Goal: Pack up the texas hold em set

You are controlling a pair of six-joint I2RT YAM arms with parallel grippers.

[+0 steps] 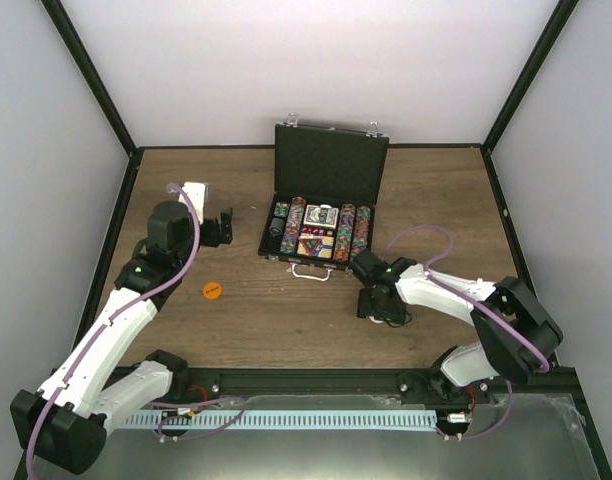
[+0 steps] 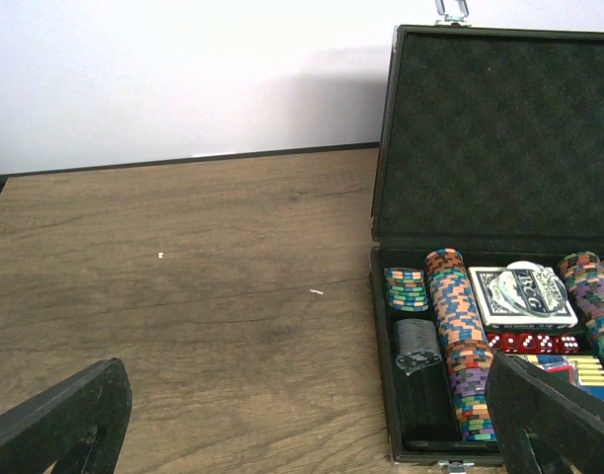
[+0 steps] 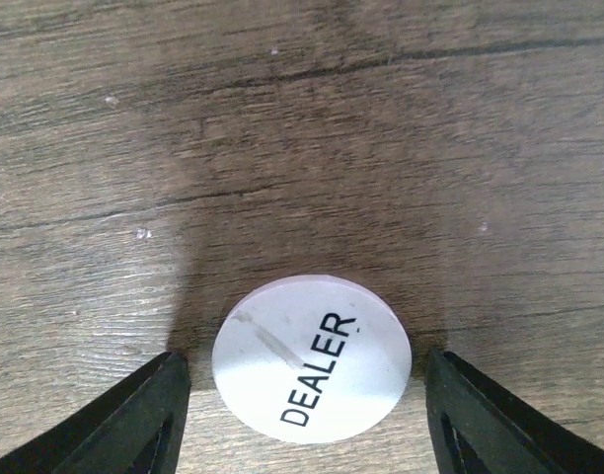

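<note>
The black case point(image 1: 331, 160) sat open on the table point(image 1: 286, 330) with its lid up. Chips point(image 2: 460, 326) and cards point(image 2: 524, 296) lay inside. The right gripper point(image 3: 304, 380) was partly open around a white DEALER disc point(image 3: 312, 370) on the wood, not touching it. The left gripper point(image 2: 307, 420) was wide open and empty. An orange disc point(image 1: 212, 290) lay by the left arm.

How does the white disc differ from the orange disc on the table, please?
The white disc reads DEALER; the orange disc shows no readable print. White lies between the right gripper's open fingers; orange lies alone beside the left arm. Both lie flat outside the case.
</note>
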